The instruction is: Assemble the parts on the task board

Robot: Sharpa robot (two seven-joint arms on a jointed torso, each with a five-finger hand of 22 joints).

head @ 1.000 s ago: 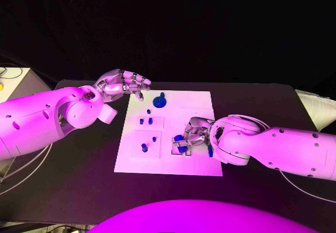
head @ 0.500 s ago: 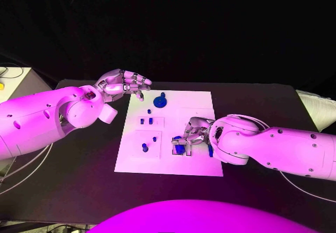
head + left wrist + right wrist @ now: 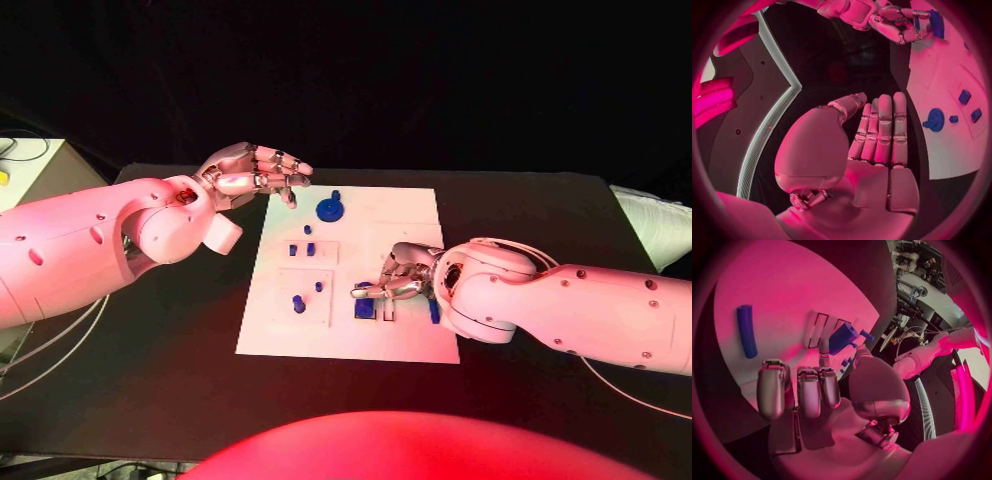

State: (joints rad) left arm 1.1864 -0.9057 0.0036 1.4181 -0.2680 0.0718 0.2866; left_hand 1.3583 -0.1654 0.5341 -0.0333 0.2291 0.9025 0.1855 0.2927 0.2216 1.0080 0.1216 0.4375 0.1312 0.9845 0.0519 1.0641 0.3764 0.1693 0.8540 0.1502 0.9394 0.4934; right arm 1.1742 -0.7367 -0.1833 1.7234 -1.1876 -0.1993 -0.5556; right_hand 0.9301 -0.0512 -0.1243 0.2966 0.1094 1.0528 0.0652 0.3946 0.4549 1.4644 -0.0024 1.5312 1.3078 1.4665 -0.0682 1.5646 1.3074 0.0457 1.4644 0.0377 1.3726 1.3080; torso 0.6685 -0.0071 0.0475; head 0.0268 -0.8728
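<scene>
We can't tell if the right robot hand grips the blue part; fingers hide contact.

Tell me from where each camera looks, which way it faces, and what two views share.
Head view: from the robot's head, down at the task board; both arms enter.
Left wrist view: behind the left hand, facing the board's edge.
Right wrist view: behind the right hand, facing the board; its fingers touch a blue block.
Shared: both wrist views show the board.
</scene>
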